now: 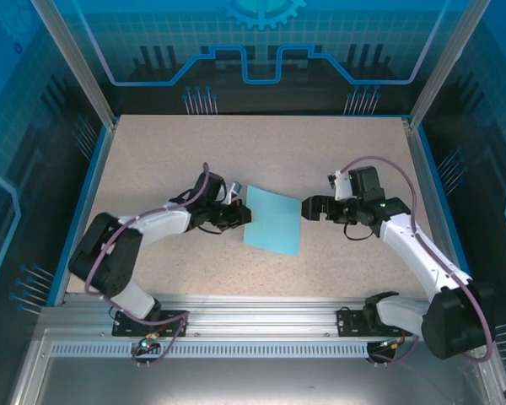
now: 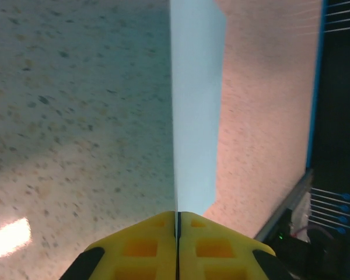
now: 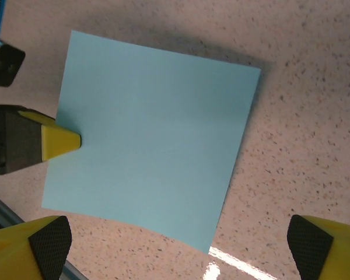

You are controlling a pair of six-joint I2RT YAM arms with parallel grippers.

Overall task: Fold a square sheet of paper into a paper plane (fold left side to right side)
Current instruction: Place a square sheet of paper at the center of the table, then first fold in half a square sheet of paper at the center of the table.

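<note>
Jaws of the left gripper (image 1: 243, 215) press together on the left edge of the square sheet of paper (image 1: 272, 221), mid-table (image 1: 320, 152); the right gripper (image 1: 308, 208) hangs spread wide just beside its right edge

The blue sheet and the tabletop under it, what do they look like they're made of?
The square sheet of paper: looks like thin light-blue paper, matte; no glare, and it fits the hairline gap of the shut left tool. The table: beige speckled top, perhaps laminate or stone-look composite, slightly glossy; a bright light streak reflects off it.
</note>
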